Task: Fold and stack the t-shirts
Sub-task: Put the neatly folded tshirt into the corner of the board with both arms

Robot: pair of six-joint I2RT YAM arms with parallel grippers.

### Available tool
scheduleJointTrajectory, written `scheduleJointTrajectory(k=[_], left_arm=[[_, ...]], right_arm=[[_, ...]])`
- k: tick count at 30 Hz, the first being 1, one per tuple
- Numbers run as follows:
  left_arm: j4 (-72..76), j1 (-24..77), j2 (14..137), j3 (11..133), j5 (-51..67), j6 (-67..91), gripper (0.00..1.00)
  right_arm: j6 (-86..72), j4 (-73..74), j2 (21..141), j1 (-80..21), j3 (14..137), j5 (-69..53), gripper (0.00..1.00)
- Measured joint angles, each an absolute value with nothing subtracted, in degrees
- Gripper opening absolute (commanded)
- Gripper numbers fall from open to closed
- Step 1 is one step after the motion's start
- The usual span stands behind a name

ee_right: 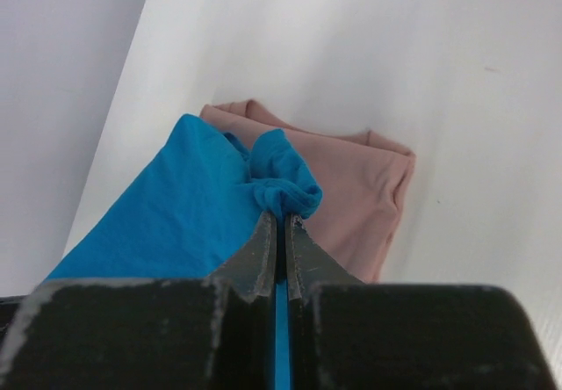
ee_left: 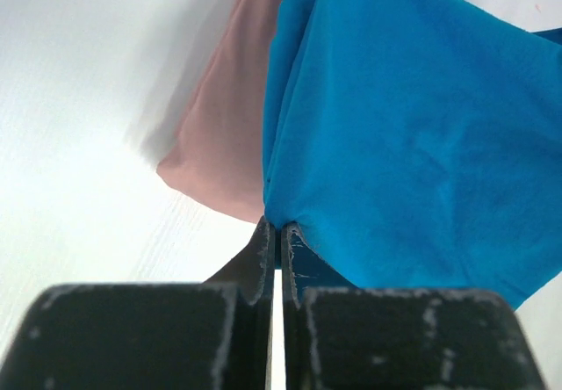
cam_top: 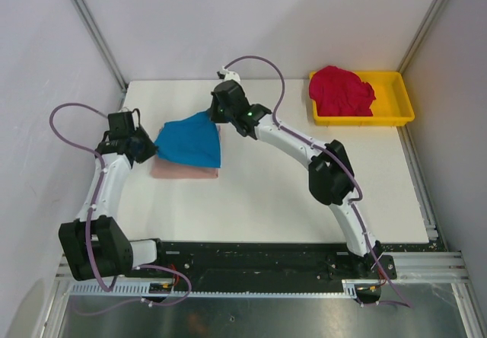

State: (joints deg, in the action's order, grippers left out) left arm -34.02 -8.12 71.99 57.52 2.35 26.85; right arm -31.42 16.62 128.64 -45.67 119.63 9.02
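Setting: you have a white tabletop (cam_top: 304, 201) boxed in by pale panels; both arm bases sit at its near edge.
Blue t-shirt (cam_top: 190, 141): it is on the left half of the tabletop, slung between your two hands; it looks part-folded, a rough triangle widening toward the near side.
Pink t-shirt (cam_top: 183, 172): folded flat on the tabletop directly under the blue one; only its near strip shows from above.
Red t-shirt (cam_top: 341, 90): crumpled in the yellow tray (cam_top: 403, 110) at the far right, well apart from both hands; not yet folded.
Left hand (cam_top: 148, 149): fingers pressed together on the blue shirt's left corner; the wrist view shows cloth pinched in the slit.
Right hand (cam_top: 215, 113): fingers together on a bunched knot of blue cloth at the far corner; the pink shirt lies just beyond the tips.
Key relation: the held edge runs on a diagonal from your left hand, nearer and to the left, up to your right hand, farther and to the right; the pink fold's long axis runs left to right, so the blue sits skewed over it.
Step in hand: I judge you are placing the blue on the pink.
Next move: square the held edge to the pink fold's long side before lowering.
Risk: the bunched corner may land as a lump; the pink may drag.
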Motion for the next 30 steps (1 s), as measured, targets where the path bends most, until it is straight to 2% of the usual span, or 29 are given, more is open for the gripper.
scheduleJointTrajectory(k=[11, 30], left_arm=[[-34.02, -9.85, 72.88, 57.52, 1.69, 26.41, 0.00], [-34.04, -10.70, 74.98, 57.56, 1.72, 26.44, 0.00]], right_arm=[[-31.57, 16.71, 132.77, -46.06, 125.19, 8.97, 0.00], [-31.94, 16.84, 134.80, -45.91, 126.23, 9.26, 0.00]])
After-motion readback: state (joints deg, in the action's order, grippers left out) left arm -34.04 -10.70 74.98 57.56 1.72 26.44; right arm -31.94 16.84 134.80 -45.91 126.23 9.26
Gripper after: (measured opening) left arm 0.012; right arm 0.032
